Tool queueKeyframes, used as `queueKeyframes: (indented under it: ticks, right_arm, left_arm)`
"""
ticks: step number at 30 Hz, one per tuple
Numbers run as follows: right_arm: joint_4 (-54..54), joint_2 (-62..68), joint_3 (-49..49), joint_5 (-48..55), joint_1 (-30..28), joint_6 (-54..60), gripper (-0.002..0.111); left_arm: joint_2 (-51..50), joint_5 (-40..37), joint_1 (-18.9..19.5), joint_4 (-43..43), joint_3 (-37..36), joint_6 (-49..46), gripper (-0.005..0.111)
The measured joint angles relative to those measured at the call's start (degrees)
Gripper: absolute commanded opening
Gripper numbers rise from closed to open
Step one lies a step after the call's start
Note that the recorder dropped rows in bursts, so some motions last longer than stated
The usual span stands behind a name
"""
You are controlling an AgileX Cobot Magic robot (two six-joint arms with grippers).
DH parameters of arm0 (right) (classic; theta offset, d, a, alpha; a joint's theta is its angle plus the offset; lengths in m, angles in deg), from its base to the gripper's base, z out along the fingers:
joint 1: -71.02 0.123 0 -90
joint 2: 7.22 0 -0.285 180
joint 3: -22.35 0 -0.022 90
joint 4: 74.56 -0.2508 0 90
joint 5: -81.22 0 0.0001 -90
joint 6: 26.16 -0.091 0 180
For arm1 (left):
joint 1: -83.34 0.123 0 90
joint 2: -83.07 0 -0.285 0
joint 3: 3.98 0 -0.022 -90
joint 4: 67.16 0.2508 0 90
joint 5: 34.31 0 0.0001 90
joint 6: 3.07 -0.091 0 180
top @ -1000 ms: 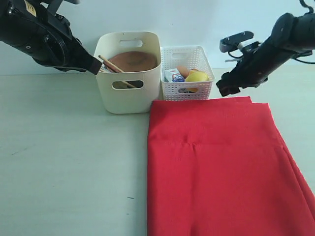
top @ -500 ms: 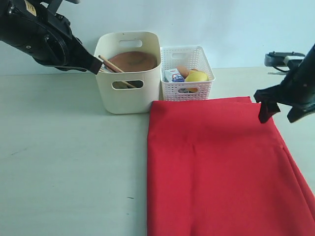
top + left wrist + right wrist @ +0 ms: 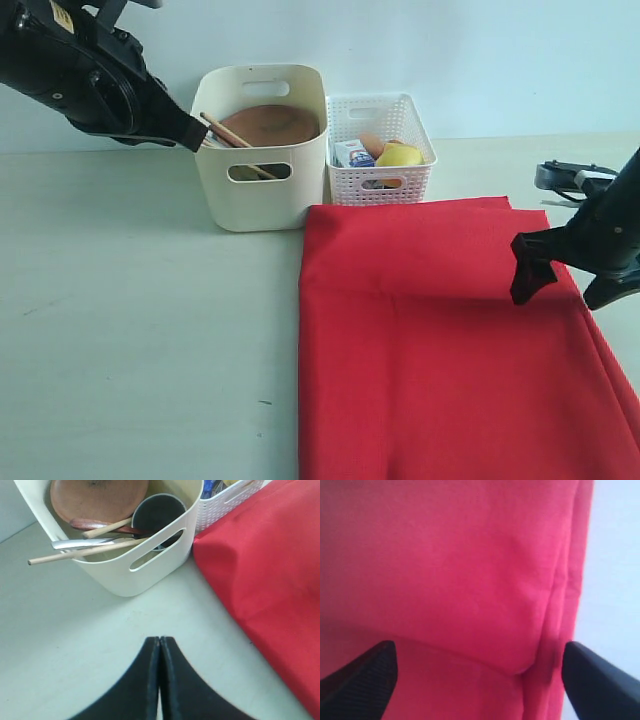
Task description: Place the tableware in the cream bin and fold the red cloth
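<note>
**Over the cloth's right edge, the right jaws stand spread**

On the counter (image 3: 130,320) the red cloth (image 3: 430,350) lies flat, its far edge just in front of the cream bin (image 3: 260,195) and the white lattice basket (image 3: 380,178), which stand side by side. The right arm (image 3: 600,240) hangs low over the cloth's right border with the right jaws released and empty. The layered edge of the cloth runs between them in the right wrist view. Whether they touch the fabric cannot be told. The left arm (image 3: 90,75) is raised beside the bin's left rim, the left jaws clenched on nothing. Inside the bin lie the round brown plate (image 3: 97,497), the steel cup (image 3: 157,512), a chopstick (image 3: 85,552) and the metal knife (image 3: 80,543).
</note>
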Motion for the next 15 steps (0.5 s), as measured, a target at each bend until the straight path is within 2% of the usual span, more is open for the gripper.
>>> queueKeyframes:
  ticks: [5,11,13,15]
  right_arm:
    - [-3.47,0.52,0.0,-0.4,1.34,3.57,0.088]
    - [-1.4,2.05,0.0,-3.29,5.68,3.64,0.087]
    - [0.81,2.05,0.0,-4.01,6.85,2.35,0.083]
    - [4.27,2.43,0.0,-4.58,7.7,-0.07,0.073]
  left_arm:
    - [0.0,-0.09,0.0,0.0,0.0,0.0,0.001]
    - [0.0,-0.09,0.0,0.0,0.0,0.0,0.001]
    - [0.0,-0.09,0.0,0.0,0.0,0.0,0.001]
    - [0.0,-0.09,0.0,0.0,0.0,0.0,0.001]
